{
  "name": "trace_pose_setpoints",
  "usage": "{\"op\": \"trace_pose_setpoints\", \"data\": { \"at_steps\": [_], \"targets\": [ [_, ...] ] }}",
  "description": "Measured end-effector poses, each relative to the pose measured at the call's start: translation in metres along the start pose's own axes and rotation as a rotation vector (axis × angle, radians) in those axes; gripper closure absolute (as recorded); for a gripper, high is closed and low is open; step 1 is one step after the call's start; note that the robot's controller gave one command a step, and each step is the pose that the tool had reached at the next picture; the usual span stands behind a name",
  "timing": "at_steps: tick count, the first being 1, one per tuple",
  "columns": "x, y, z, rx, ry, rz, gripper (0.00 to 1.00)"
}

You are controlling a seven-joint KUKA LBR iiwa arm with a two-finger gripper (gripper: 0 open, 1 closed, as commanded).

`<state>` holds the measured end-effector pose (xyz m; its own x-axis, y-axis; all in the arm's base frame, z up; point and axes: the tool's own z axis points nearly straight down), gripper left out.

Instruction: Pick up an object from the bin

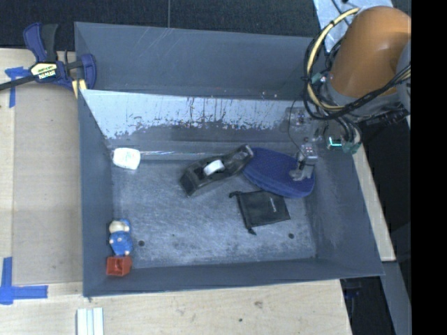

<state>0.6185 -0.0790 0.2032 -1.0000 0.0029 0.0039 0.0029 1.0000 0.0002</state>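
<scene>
My gripper (304,165) hangs at the right side of the bin, its fingertips down at the right end of a blue oval pouch (276,173). Whether the fingers touch the pouch is unclear. A black tape dispenser (213,169) with a white roll lies just left of the pouch. In front of the pouch lies a flat black square wallet (262,209).
A white rounded piece (127,159) lies at the back left of the floor. A small blue and white figure (120,237) and a red block (118,266) sit in the front left corner. The arm with its orange cover and cables stands over the right rim.
</scene>
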Motion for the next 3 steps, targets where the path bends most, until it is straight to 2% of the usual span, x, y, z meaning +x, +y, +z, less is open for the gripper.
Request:
{"op": "trace_pose_setpoints", "data": {
  "at_steps": [1, 2, 3],
  "targets": [
    [0.029, -0.006, 0.105, 0.000, -0.001, -0.039, 0.00],
    [0.049, 0.049, 0.134, 0.001, -0.004, -0.904, 0.00],
    [0.049, 0.048, 0.133, 0.002, -0.006, -0.901, 1.00]
  ]
}}
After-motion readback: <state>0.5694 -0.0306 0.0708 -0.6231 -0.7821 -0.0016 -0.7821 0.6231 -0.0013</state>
